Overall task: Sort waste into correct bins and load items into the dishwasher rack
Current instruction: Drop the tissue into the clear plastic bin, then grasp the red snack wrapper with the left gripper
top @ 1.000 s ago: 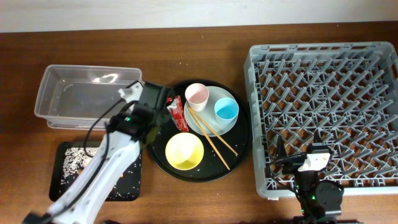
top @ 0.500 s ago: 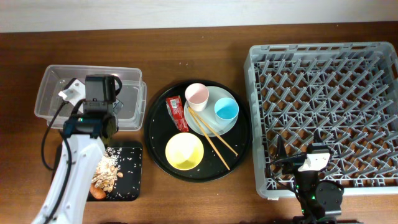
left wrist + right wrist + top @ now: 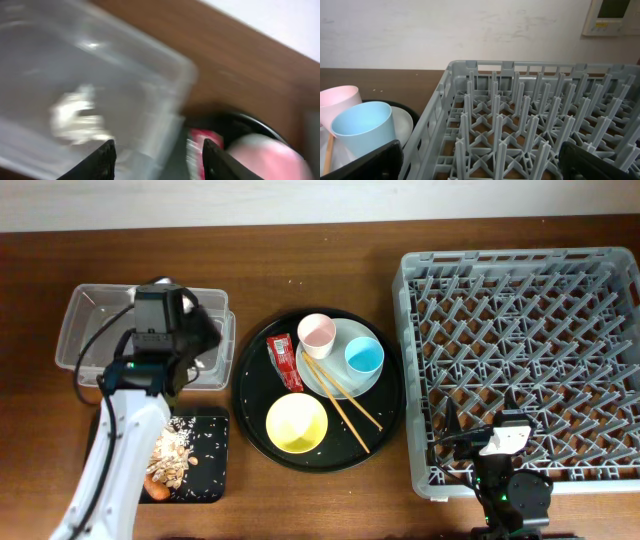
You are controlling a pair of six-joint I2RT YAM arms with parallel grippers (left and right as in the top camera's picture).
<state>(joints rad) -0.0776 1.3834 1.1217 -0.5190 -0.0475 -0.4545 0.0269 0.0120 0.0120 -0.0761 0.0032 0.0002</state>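
My left gripper (image 3: 207,340) hovers over the right end of the clear tub (image 3: 85,330), open with nothing between its fingers (image 3: 106,159). In the blurred left wrist view a crumpled white tissue (image 3: 75,114) lies inside the tub (image 3: 150,75). The small black tray (image 3: 205,465) holds beige scraps (image 3: 175,455) and an orange carrot (image 3: 155,488). A red wrapper (image 3: 283,361), pink-lined white cup (image 3: 316,333), blue cup (image 3: 364,356), grey plate (image 3: 335,380), chopsticks (image 3: 345,402) and yellow bowl (image 3: 296,423) sit on the round tray. My right gripper (image 3: 497,432) stands open over the rack's (image 3: 520,300) front edge.
The round black tray (image 3: 250,420) lies between the bins and the grey rack. The left arm's cable loops over the tub. Bare brown table shows behind the tray and along the front. A wall with a white panel (image 3: 612,15) stands beyond the rack.
My left arm swung from the round tray's left edge to over the clear tub, then turned rightward, and its jaws opened. The right arm has not moved.
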